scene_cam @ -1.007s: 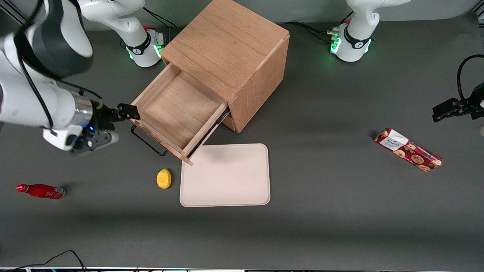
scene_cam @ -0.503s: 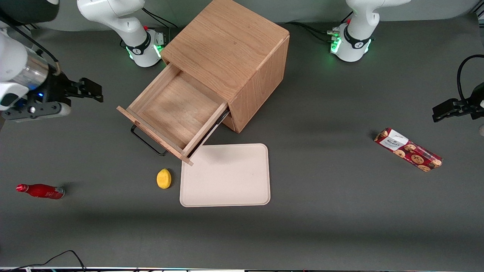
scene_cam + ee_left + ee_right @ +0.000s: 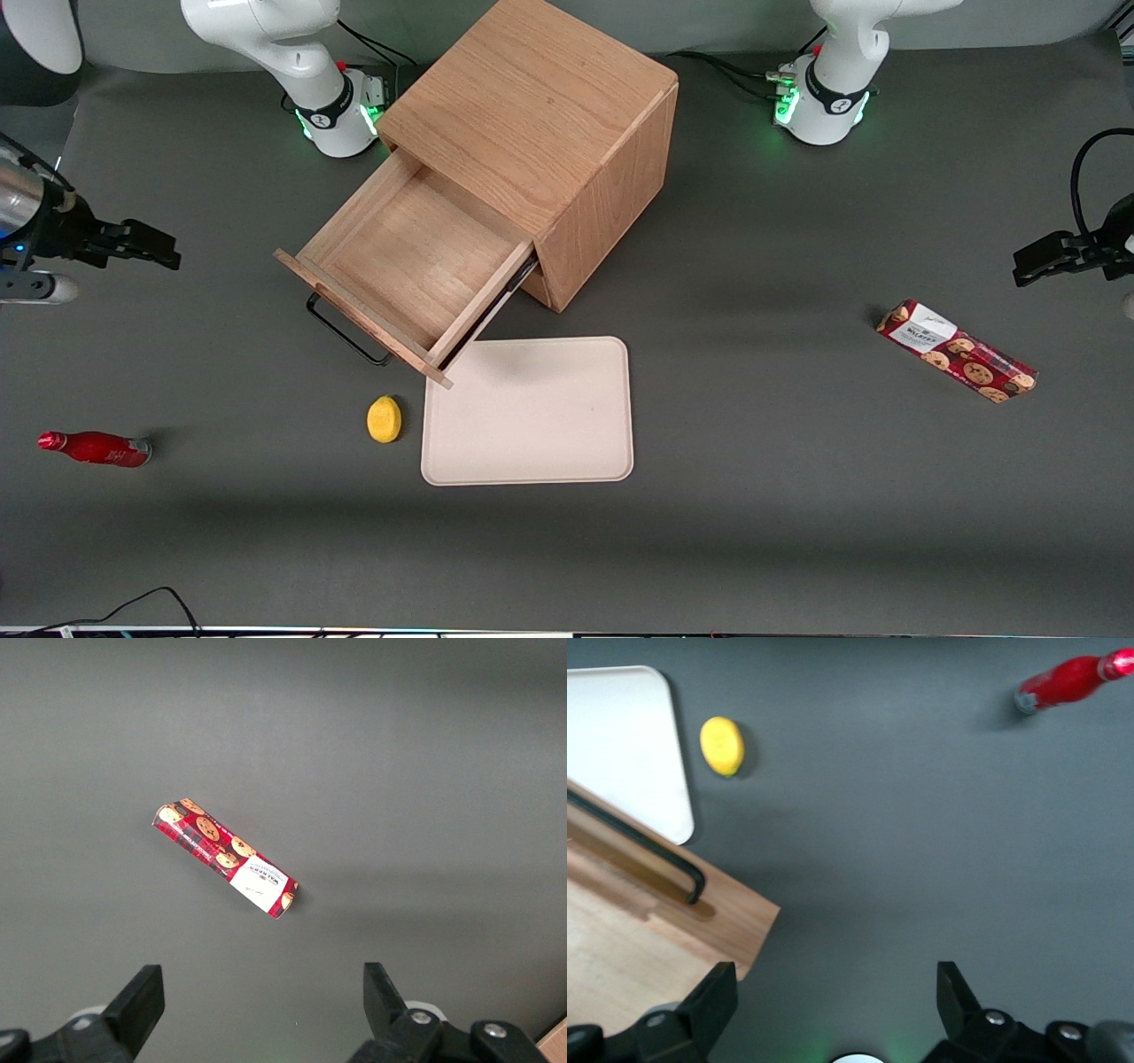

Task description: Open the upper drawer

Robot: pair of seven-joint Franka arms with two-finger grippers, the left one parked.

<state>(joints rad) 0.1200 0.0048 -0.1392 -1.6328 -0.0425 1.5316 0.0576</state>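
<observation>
The upper drawer (image 3: pixel 416 266) of the oak cabinet (image 3: pixel 540 106) stands pulled far out, its inside bare, its thin black bar handle (image 3: pixel 345 335) on the front panel. The drawer's corner (image 3: pixel 735 921) and handle (image 3: pixel 647 850) also show in the right wrist view. The lower drawer is hidden under it. My right gripper (image 3: pixel 155 248) is open and empty, raised over the table toward the working arm's end, well apart from the drawer front. In its own view the gripper (image 3: pixel 837 1001) shows wide-spread fingers over bare grey mat.
A beige tray (image 3: pixel 529 410) lies nearer the front camera than the drawer, a yellow lemon (image 3: pixel 384 418) beside it. A red bottle (image 3: pixel 93 447) lies toward the working arm's end. A cookie packet (image 3: pixel 957 351) lies toward the parked arm's end.
My right gripper has let go at the drawer front's corner and drawn away toward the working arm's end of the table, rising. The drawer stays pulled out.
</observation>
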